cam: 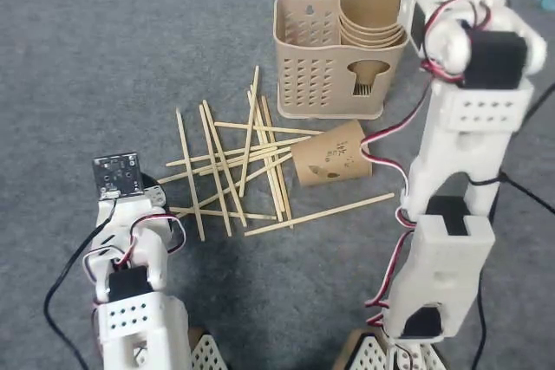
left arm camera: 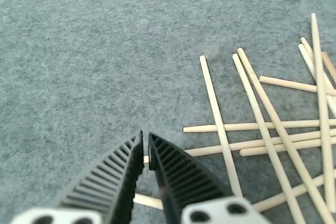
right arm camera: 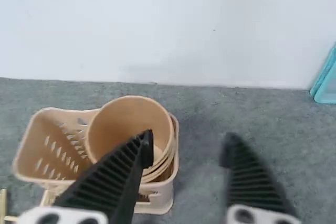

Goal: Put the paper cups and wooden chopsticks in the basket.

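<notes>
Several wooden chopsticks (cam: 234,162) lie scattered on the grey carpet, and they show beside my left gripper in its wrist view (left arm camera: 262,129). My left gripper (left arm camera: 146,142) is low at the left end of the pile (cam: 156,199), shut and holding nothing. A paper cup (cam: 329,155) lies on its side just in front of the beige basket (cam: 303,67). A stack of paper cups (cam: 371,10) (right arm camera: 128,124) stands inside the basket (right arm camera: 47,140). My right gripper (right arm camera: 186,148) hangs open and holds nothing, above the basket's right end (cam: 413,19).
The right arm's white links (cam: 451,214) stand tall along the right side, with cables trailing near the fallen cup. A white wall (right arm camera: 168,24) rises behind the basket, and a teal object (right arm camera: 326,80) sits at the far right edge. Open carpet (cam: 87,67) lies to the left.
</notes>
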Controlling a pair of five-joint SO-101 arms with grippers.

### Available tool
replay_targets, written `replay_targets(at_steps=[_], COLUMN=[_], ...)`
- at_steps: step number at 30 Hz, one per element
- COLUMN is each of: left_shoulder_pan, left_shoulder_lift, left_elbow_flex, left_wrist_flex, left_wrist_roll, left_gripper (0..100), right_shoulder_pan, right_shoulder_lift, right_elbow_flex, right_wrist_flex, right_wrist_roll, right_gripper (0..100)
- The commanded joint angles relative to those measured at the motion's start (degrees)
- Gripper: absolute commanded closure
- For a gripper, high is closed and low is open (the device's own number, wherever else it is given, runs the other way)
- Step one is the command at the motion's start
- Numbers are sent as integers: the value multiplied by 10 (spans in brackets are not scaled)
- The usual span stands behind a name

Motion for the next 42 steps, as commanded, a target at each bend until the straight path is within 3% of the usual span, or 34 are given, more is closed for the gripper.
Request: replay_targets(at_steps=[1,6,18,27,34,42], left_shoulder_pan=[-1,-2,-2,-1,-1,-1], left_shoulder_lift=[-10,-10,-10,-10,-10,-10], left_elbow_flex=[-3,-3,-3,-3,-3,-3], left_wrist_flex=[-16,-16,-16,-17,-17,-17], left_wrist_roll=[-8,-8,-8,-8,-8,-8], left_gripper=[987,987,987,987,987,987], right_shoulder_pan=[-11,-14,-14,-34,-38,-37], right_shoulder_lift=[-28,20,4,-164,-197,-204], right_elbow_flex=[-50,-130,-114,173,353,577], right_wrist_flex=[25,65,73,65,-80,-348], right_wrist_roll=[-18,-18,-13,-14,-13,25], right_gripper=[969,991,990,990,990,990])
